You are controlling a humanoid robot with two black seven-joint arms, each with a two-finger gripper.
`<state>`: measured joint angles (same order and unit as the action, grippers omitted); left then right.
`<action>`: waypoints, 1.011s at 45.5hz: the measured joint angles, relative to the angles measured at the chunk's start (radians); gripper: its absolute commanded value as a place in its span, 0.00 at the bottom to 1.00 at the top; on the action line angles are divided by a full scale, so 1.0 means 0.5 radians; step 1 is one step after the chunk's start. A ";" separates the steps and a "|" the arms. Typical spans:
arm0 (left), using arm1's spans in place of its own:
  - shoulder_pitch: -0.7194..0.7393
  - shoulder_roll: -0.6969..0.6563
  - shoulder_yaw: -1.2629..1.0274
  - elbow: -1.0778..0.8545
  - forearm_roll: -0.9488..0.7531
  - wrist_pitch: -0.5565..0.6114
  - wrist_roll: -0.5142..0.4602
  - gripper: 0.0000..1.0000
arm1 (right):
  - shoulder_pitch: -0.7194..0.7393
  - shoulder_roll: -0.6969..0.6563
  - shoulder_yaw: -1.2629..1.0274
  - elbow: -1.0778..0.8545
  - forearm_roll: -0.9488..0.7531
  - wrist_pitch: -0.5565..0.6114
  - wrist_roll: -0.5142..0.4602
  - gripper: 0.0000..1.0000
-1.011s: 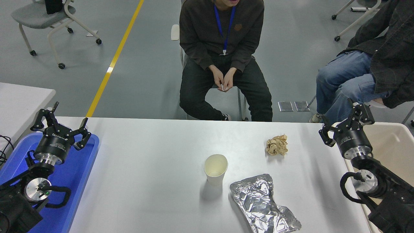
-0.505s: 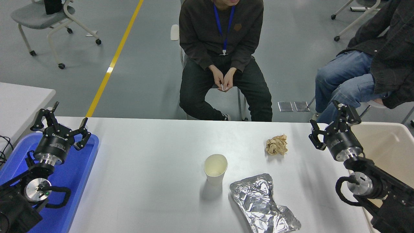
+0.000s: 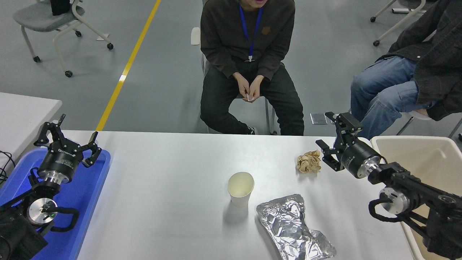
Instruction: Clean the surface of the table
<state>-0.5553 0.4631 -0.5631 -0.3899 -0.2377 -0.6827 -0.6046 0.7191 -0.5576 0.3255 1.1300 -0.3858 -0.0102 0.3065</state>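
Desk surface (image 3: 162,187), wide and matte white, fills the lower half of the head view; it carries three bits of litter that cleaning would have to remove. A crumpled brown paper ball (image 3: 309,161) lies toward 2 o'clock from the desk's middle, an upright paper cup (image 3: 240,188) stands near the centre, and a flattened sheet of foil (image 3: 294,227) lies at about 5 o'clock, its long axis running from the cup's side down toward the near edge.

The right gripper (image 3: 334,144) hangs above the desk near the far right edge, jaws spread wide with nothing between them. The paper ball sits just beside it, at about 8 o'clock from the jaws and lower, not touching. That is the relation the next move likely turns on: the gripper must first tip from near level to point down, then make a long drop, to put the jaws astride the ball. The ball has no clear long axis, so wrist roll should matter little. A beige bin (image 3: 433,162) stands off the desk's right edge, at 3 o'clock.

The left gripper (image 3: 66,135) is parked at the lower left over a blue tray (image 3: 83,195), jaws open and empty, well apart from all three items.

Two people sit at 12 and 1 o'clock beyond the desk.
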 measured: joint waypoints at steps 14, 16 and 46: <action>0.000 0.000 0.000 0.000 0.000 0.000 0.000 1.00 | 0.473 -0.029 -0.566 0.088 -0.084 0.001 -0.078 1.00; 0.000 0.000 0.000 0.000 0.000 0.000 0.000 1.00 | 0.537 -0.024 -0.646 0.102 -0.092 0.002 -0.112 1.00; 0.000 0.001 0.000 0.000 0.000 0.000 0.001 1.00 | 1.194 0.296 -1.259 0.369 -0.276 0.034 -0.862 1.00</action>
<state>-0.5553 0.4635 -0.5629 -0.3899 -0.2377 -0.6827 -0.6041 1.3159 -0.4097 -0.3039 1.3146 -0.5239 0.0068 -0.1246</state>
